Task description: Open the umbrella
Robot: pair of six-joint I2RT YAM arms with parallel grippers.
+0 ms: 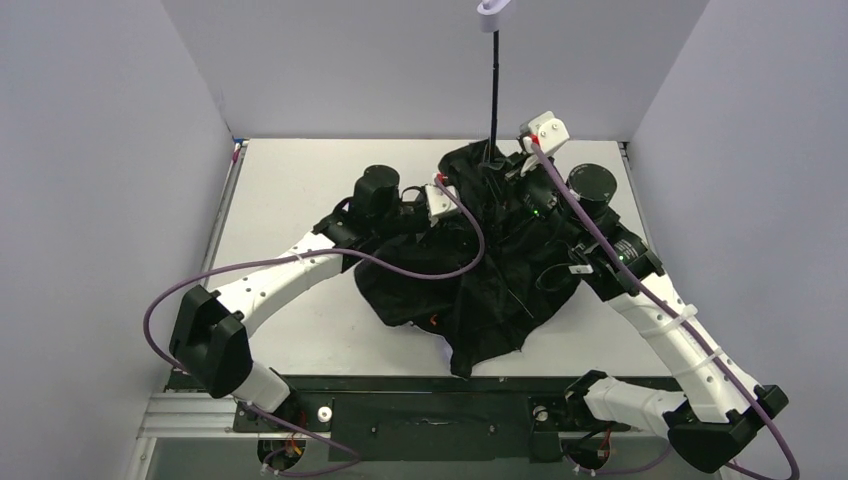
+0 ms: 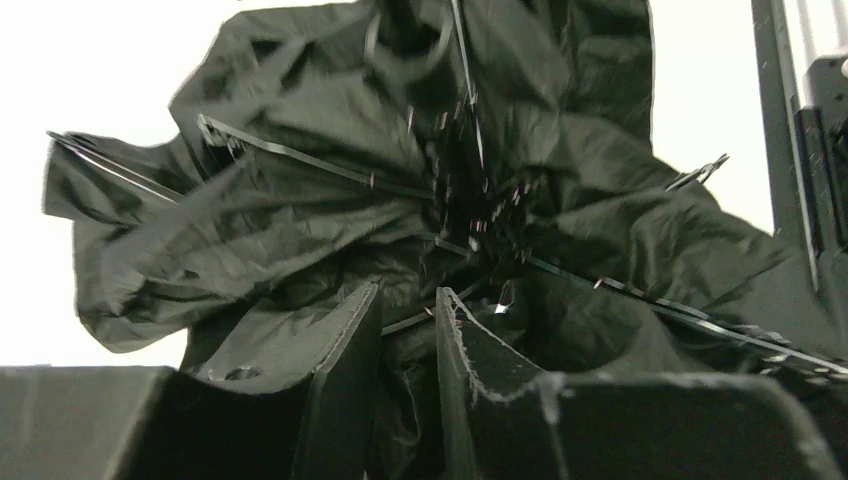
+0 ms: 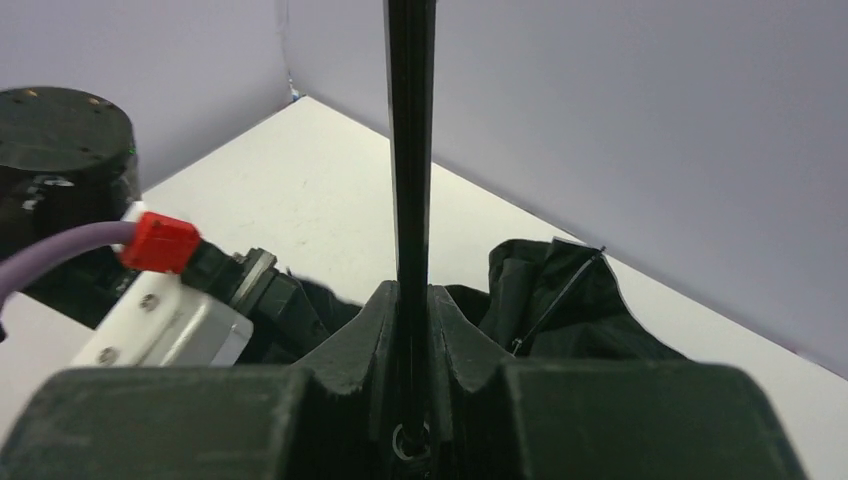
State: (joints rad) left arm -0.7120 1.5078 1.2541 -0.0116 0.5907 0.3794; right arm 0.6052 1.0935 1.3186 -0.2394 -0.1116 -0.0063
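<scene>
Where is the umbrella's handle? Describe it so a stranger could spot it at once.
On the white table, a crumpled black umbrella lies between the two arms. A thin black shaft rises from its far side, held by the right gripper. The handle is the small pale piece at its tip, the umbrella's only light part.

Arm links point(image 1: 290, 272): white shells with small holes.
Joints point(image 1: 210, 342): bulky black housings.
Cables point(image 1: 158, 305): purple, ending in a red plug point(image 3: 160, 243).
Fingers point(image 2: 340, 385): matte black, rough-edged wedges.
</scene>
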